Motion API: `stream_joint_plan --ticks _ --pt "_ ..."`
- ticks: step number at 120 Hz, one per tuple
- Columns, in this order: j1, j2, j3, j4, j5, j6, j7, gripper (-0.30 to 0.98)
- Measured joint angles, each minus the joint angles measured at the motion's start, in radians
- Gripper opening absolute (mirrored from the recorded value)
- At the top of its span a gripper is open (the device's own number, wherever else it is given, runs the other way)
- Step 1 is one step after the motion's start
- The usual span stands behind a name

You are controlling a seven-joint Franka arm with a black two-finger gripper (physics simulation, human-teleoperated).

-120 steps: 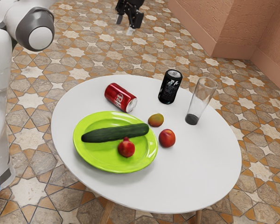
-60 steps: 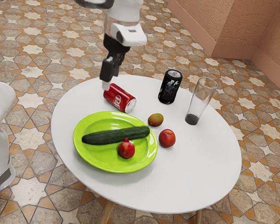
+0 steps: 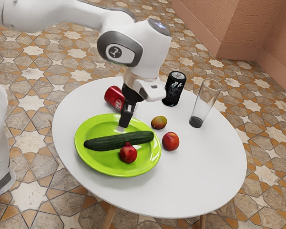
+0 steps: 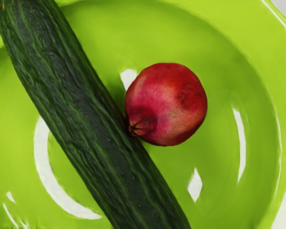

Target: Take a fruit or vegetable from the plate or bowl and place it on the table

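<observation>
If coming down off-centre, might roll the pomegranate (image 4: 169, 102) against the nearby cucumber (image 4: 81, 105). Cannot tell opening of the jaws, nor any hold.

white arm (image 3: 155, 45), grey joint ring (image 3: 137, 50), black claw (image 3: 122, 127)

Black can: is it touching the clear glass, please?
Apart: in the exterior view, white tabletop shows between the black can and the clear glass.

- The cucumber (image 4: 86, 109), against the crown of the pomegranate (image 4: 174, 102), blocks you on that side.
- Opposite it, you have room over the plate (image 3: 81, 148).
- Near its rim, a red fruit (image 3: 170, 141) and a mottled fruit (image 3: 158, 122) limit you.
</observation>
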Motion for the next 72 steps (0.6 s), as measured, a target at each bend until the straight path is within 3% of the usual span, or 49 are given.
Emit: stream_joint_plan --ticks 9,26,61,72 --pt "0.084 0.025 -0.076 0.002 -0.003 -0.002 -0.012 0.66" --pt "0.120 0.105 -0.094 0.005 0.010 -0.011 -0.032 0.66" --pt "0.126 0.135 -0.098 -0.004 0.023 -0.019 -0.069 0.66" --pt "0.113 0.071 -0.104 -0.013 0.016 -0.052 -0.079 0.66"
